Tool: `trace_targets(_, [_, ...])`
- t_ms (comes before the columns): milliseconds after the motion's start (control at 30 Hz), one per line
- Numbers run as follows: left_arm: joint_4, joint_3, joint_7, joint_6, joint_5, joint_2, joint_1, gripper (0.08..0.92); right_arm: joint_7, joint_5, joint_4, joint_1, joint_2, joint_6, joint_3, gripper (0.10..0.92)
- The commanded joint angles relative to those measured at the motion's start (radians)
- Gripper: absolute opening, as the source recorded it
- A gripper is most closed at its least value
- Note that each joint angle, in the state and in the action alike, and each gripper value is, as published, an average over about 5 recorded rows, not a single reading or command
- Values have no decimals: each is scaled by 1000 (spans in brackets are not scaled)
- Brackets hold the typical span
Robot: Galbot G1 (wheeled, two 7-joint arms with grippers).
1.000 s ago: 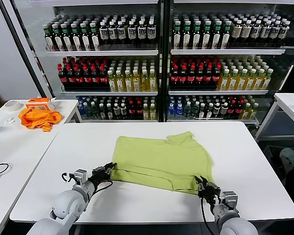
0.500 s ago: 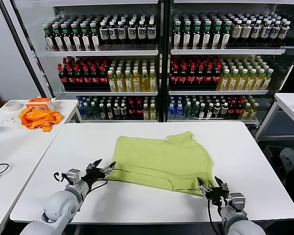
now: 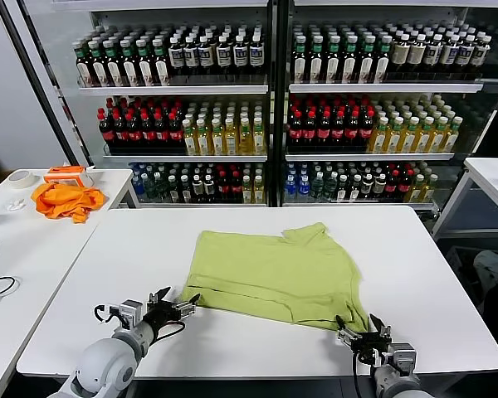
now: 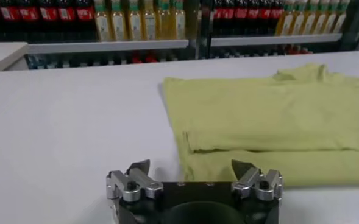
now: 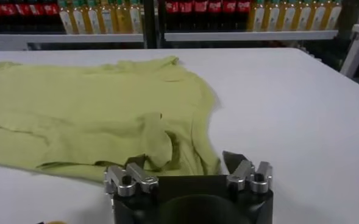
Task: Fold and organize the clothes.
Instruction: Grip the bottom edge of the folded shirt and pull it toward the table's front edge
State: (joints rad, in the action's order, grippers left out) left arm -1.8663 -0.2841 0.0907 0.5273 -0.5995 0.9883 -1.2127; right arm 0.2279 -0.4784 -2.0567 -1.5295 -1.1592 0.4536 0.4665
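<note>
I see the lime-green cotton T-shirt (image 3: 274, 274) partly folded at frame centre on the white table (image 3: 415, 249), no print legible. Left gripper (image 3: 178, 304) and right gripper (image 3: 361, 327), both spread wide and empty, flank its lower corners.

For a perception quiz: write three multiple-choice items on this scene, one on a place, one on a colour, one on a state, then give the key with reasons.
1. Where does the T-shirt lie?
A. on the white table
B. on a shelf
C. on the floor

2. What colour is the cloth on the side table?
A. blue
B. orange
C. black

3. How are the left gripper and right gripper?
A. both open, holding nothing
B. both clamping the shirt
C. one shut

Key: 1 A, it lies flat on the tabletop; 2 B, it is bright orange; 3 A, both pairs of fingers spread, just short of the shirt's near edge.
</note>
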Motion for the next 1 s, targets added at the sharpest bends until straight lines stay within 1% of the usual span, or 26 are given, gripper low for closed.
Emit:
trace_targets(33, [-8,13,20,45,33,2,-17,706,2,-25,9,-9,-3,-7,0,577])
trace_targets(467, [-2,32,20,40,59,18,-19,334,-5,-17,5,-6,-1,-15,0,197])
trace_targets(567, [-32,22,31,34,83,9,-54,247,-8,-16,-16,-30,7,-15,4,140])
trace_targets(667, [-113,-3,51,28,96,-17,-134,161,-14,-9,-56,-75,18,-18,10,132])
trace_targets(733, [-184,-30,68,31,94,-36,-208,111,-17,5,-87,-109,25,-21,13,132])
trace_targets(800, [-253,-61,86,38,94,-50,-284,86,-17,22,-114,-139,32,-24,14,132])
trace_targets(867, [-310,-95,96,43,95,-62,-355,81,-16,38,-142,-174,42,-24,14,132])
trace_targets(1000, [-367,-144,114,34,102,-72,-453,81,-14,60,-176,-240,60,-27,11,132])
